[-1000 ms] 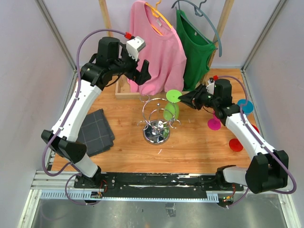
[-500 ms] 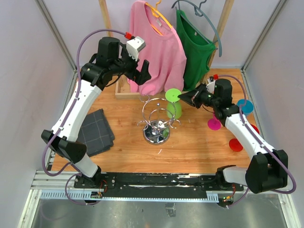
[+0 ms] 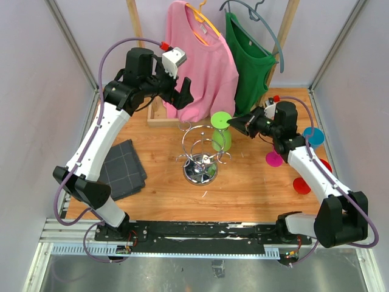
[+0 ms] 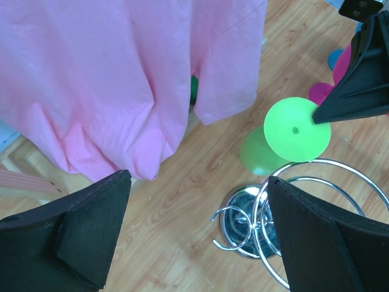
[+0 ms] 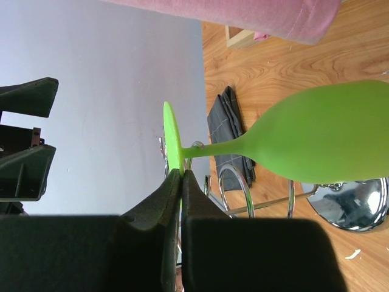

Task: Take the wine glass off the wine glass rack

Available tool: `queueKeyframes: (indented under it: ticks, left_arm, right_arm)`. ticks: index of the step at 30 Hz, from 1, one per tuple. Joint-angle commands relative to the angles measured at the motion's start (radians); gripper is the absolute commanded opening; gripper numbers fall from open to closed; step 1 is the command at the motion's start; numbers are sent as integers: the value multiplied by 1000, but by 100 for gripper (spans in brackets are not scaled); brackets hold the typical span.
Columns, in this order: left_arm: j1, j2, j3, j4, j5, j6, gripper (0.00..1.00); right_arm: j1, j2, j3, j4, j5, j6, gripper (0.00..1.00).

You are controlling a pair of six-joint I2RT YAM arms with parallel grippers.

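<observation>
Two arms hung over the wooden table [image 3: 249, 188], only one of them busy. The right gripper [image 3: 238, 123] was pinched tight on the rim of the flat round foot of the green wine glass [image 3: 220, 141], which hung upside down, foot up and bowl down, just beside the outer loops on the right of the chrome wine glass rack [image 3: 200, 173]. Whether the stem had cleared the wire could not be told. The left gripper [image 3: 182, 91] hovered high near the pink sweater [image 3: 203, 67], its jaws spread wide and holding nothing. One folded grey cloth [image 3: 123, 169] lay well left of the rack.
</observation>
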Motion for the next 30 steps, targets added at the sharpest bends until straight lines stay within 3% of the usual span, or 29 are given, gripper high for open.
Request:
queueKeyframes:
  ticks: [1,30]
  left_arm:
    - [1,-15,-3,10,10,16,99]
    - [1,-10,6,9,19,8,99]
  right_arm:
    - [12,-9,-10,80,-9,38,1]
    - [-84,-114,-84,9,20,38,1]
